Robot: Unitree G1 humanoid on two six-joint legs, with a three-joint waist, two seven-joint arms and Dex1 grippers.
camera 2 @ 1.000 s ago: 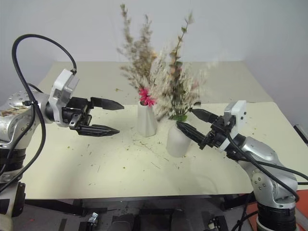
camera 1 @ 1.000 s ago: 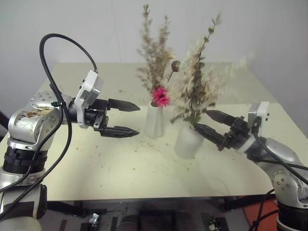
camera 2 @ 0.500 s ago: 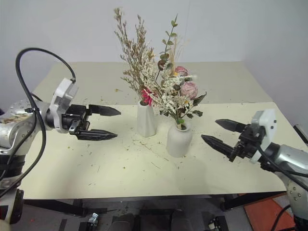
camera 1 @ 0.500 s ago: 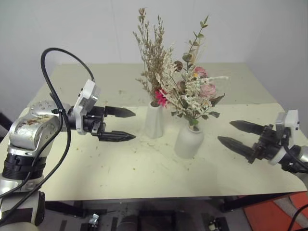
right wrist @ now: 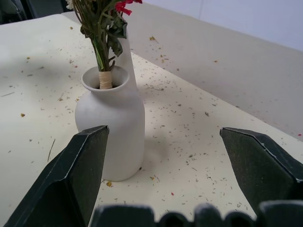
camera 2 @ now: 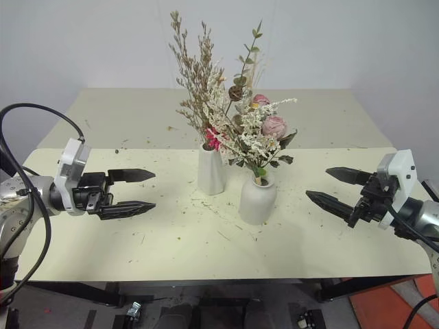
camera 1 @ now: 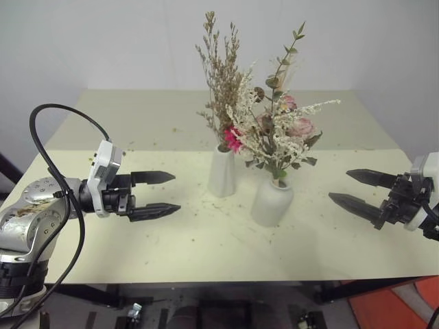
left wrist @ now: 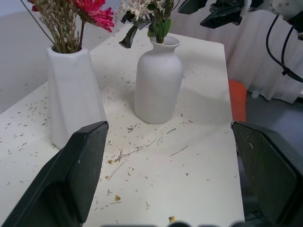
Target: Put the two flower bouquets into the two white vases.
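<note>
Two bouquets already standing in two white vases near the middle of a pale table (camera 1: 103, 130). Tall vase (camera 1: 221, 171) slim and tapered, holding the pink bouquet (camera 1: 223, 82): bright pink daisy at the mouth, tan dried sprigs rising well above. Short vase (camera 1: 271, 201) just beside it, nearer the front edge, bell-shaped with a narrow mouth, holding the cream bouquet (camera 1: 280, 133): cream sprays, pale pink blooms, green leaves, stems bound with twine at the neck. Vases close together, seemingly apart at the base; flower heads mingling above.

Left gripper (camera 1: 156, 193) level over the table, well apart from the tall vase, fingers spread wide, nothing between them. Right gripper (camera 1: 362, 189) likewise level on the other side, well clear of the short vase, fingers wide apart and empty.

Judged from this: placing done, step in hand a clean retreat. Best kept wide of the overhanging sprays, drawn outward and not upward through the blooms, since a brush against the tall, narrow-footed vase could tip it.

Long axes of both bouquets near vertical, stems down in the vases, heads up. Pink bouquet almost straight; cream bouquet fanning to the right, one green sprig reaching highest. Loose flecks of dried plant scattered over the tabletop.
</note>
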